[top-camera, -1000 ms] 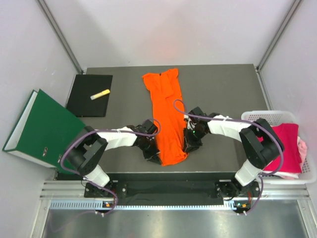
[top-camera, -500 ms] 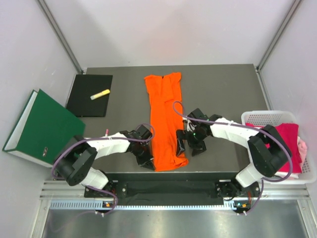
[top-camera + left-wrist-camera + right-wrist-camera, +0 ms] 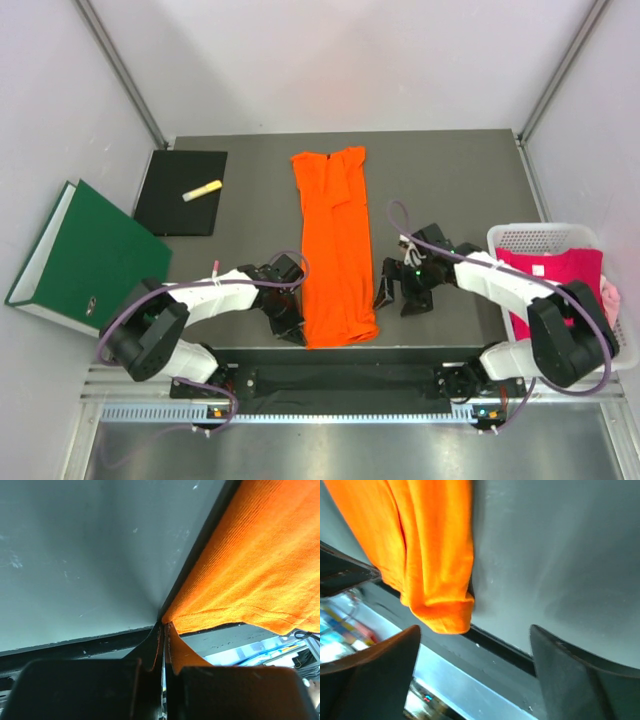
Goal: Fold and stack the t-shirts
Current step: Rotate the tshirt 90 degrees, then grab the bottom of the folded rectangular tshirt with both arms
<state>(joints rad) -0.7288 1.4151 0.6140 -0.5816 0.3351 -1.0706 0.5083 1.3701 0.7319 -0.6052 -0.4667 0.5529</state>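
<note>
Orange shirt lies long on my worktop. My left hand pinches its near corner; my right hand is spread wide beside it, holding nothing

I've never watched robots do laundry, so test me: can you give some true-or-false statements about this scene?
1. The left pincer is shut on a corner of the orange shirt. True.
2. The right pincer grips the orange shirt too. False: it is open, holding nothing.
3. The yellow marker lies on the orange shirt. False: it lies on the black folder.
4. The magenta shirt is in the white basket. True.
</note>
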